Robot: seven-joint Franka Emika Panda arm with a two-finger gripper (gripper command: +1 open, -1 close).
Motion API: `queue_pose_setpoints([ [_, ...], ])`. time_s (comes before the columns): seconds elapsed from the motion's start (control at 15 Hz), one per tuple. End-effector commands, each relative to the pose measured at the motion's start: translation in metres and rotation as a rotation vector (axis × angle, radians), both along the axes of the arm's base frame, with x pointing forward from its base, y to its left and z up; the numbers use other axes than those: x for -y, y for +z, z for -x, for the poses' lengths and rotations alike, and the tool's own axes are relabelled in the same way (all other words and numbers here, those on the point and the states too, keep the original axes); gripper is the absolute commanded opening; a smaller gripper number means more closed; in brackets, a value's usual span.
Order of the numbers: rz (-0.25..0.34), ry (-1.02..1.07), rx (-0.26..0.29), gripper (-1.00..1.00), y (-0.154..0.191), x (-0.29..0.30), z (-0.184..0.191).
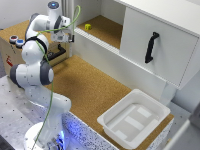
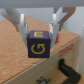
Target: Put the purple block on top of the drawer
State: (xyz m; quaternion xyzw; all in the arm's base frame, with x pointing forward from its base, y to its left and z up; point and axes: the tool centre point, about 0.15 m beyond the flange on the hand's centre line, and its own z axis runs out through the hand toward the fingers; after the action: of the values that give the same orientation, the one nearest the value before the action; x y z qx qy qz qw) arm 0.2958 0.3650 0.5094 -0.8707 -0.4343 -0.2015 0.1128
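The purple block, marked with a yellow letter, sits between my gripper's fingers, which press against its two sides. Under it lies the light plywood of the drawer, whose black bar handle shows nearby. The block hangs clear of the wood. In the exterior view my gripper hangs over the drawer's edge nearest the cork floor, close to the handle. Round coloured buttons stand on the drawer's top. The arm hides the block in that view.
A small yellow block lies on the cork shelf at the back. A white cabinet door with a black handle fills the exterior view's right. An empty white bin stands at the front right of the cork floor.
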Motion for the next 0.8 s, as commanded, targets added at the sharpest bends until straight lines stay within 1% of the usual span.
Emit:
queue_pose_setpoints([
  [0.0,-0.134,0.246,-0.015,-1.0,-0.021,-0.032,0.035],
  [0.2,-0.156,0.39,-0.026,-1.0,-0.035,-0.052,0.038],
  [0.33,-0.169,0.497,-0.028,-1.0,-0.038,-0.064,0.037],
  [0.4,-0.157,0.542,-0.021,-1.0,-0.042,-0.069,0.038],
  [0.53,-0.154,0.603,-0.025,-1.0,-0.052,-0.08,0.036],
  [0.67,-0.166,0.627,-0.031,-1.0,-0.057,-0.089,0.031],
  [0.73,-0.179,0.622,-0.044,-1.0,-0.06,-0.092,0.025],
])
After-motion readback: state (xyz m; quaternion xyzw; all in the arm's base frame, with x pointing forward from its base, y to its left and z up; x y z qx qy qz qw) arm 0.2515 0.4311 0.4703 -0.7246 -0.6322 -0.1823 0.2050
